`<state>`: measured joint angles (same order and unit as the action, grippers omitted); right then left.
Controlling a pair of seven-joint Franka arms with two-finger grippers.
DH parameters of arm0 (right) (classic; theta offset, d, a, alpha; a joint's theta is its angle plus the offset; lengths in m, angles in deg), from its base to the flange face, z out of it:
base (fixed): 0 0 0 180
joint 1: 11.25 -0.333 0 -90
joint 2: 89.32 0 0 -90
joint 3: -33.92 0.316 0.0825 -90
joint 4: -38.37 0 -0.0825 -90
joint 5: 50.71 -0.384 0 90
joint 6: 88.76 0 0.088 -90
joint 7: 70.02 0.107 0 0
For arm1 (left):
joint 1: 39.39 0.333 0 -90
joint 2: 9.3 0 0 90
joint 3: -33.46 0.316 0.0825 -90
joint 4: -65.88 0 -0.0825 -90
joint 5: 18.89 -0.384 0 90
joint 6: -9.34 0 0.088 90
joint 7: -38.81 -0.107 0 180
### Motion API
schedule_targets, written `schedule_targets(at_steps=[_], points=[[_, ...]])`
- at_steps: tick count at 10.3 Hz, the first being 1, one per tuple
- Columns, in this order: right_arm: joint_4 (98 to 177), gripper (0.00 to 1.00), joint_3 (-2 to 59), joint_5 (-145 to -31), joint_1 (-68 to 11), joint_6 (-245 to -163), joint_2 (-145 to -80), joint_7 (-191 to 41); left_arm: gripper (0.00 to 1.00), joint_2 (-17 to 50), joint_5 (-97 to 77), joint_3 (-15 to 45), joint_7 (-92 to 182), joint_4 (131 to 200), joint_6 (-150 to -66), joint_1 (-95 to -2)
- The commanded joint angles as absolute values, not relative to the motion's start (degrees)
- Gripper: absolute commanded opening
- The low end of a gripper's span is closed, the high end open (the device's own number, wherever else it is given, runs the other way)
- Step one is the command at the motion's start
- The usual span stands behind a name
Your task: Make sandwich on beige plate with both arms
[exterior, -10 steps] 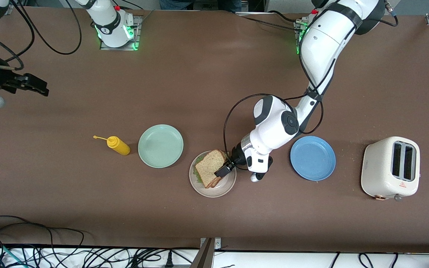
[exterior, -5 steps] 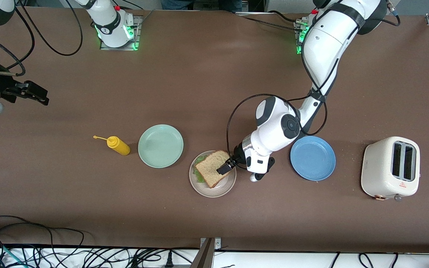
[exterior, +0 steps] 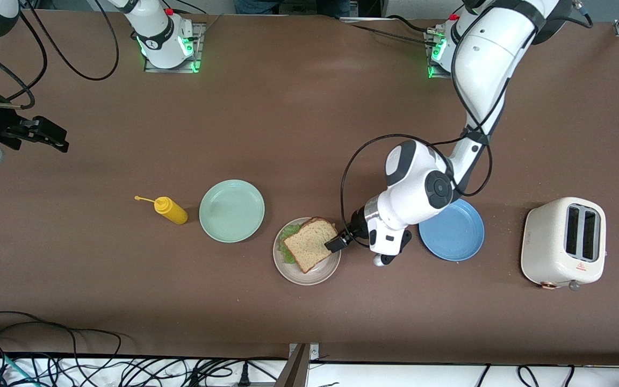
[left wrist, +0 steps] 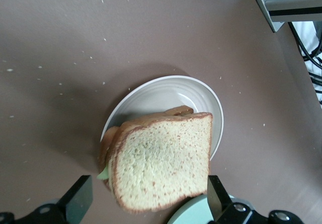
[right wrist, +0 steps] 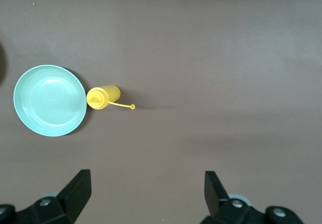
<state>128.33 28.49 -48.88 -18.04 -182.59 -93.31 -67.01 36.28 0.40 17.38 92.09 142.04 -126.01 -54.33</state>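
Beige plate (exterior: 317, 275) carries the stacked sandwich (exterior: 310, 244), looks assembled. Left tool (exterior: 337, 243) spread wide beside it, holding nothing; right tool (exterior: 46, 133) wide, waiting at worktop edge.

A: Where is the left arm (exterior: 481, 59)?
B: It comes from its base at the table's top edge, bends at the elbow and drops its wrist (exterior: 417, 188) low. The left gripper (exterior: 336, 243) points toward the right arm's end, its jaws spread wide with nothing between them.

A: And the right arm (exterior: 153, 27)?
B: It waits, folded out toward its own end of the table. The right gripper (exterior: 46, 135) hangs high above the tabletop, facing down, fingers (right wrist: 75, 191) parted and empty.
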Motion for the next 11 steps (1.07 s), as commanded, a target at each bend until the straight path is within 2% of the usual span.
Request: schedule_targets(at_steps=[1,5,6,7,9,11], points=[[127.67,1.0,28.38,-48.95,-17.84,-182.45,-93.45,-68.26,1.0,29.49,-0.7,17.2,88.31,143.31,-116.47,-50.22],[127.67,1.0,28.38,-48.95,-17.84,-182.45,-93.45,-68.26,1.0,17.88,-0.79,17.38,72.88,142.7,-95.03,-37.58],[127.67,1.0,28.38,-48.95,-17.84,-182.45,-93.45,-68.26,0.99,16.12,-2.01,17.38,69.61,142.69,-92.9,-34.76],[127.67,1.0,28.38,-48.95,-17.84,-182.45,-93.45,-68.26,0.95,14.36,-11.33,17.12,67.14,142.52,-91.05,-33.95],[127.67,1.0,28.38,-48.95,-17.84,-182.45,-93.45,-68.27,0.98,13.47,-25.0,16.85,60.56,142.17,-89.37,-34.03],[127.67,1.0,28.38,-48.95,-17.84,-182.45,-93.45,-68.26,0.98,12.6,-26.53,17.9,51.08,142.17,-89.01,-33.16]])
